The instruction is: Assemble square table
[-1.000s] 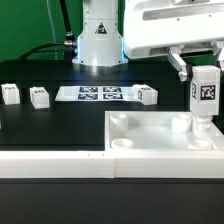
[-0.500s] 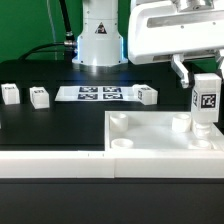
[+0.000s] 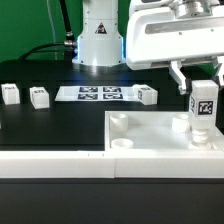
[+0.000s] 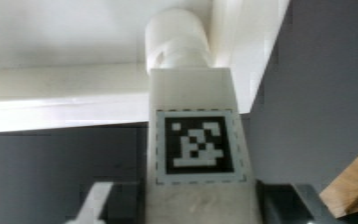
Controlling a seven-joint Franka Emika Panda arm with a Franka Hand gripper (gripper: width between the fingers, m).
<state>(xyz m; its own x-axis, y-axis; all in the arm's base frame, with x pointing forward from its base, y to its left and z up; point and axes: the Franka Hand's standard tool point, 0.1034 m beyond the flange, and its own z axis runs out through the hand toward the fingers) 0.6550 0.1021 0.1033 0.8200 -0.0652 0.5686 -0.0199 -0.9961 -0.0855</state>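
The square table top [image 3: 150,140] lies flat at the exterior view's right front, white, rimmed, with round corner sockets. My gripper [image 3: 203,90] is shut on a white tagged leg [image 3: 203,108] and holds it upright over the near right corner socket, its lower end at or in the socket. In the wrist view the leg [image 4: 197,130] fills the middle with its tag toward the camera, between my fingers [image 4: 101,203]. Three more legs lie on the table: two at the left [image 3: 10,93] [image 3: 39,97] and one in the middle [image 3: 147,95].
The marker board [image 3: 98,94] lies flat between the loose legs. The white robot base [image 3: 97,35] stands behind it. A white ledge [image 3: 50,161] runs along the front left, next to the table top.
The gripper has moved slightly down with the leg, bringing its lower end onto the near right corner socket.
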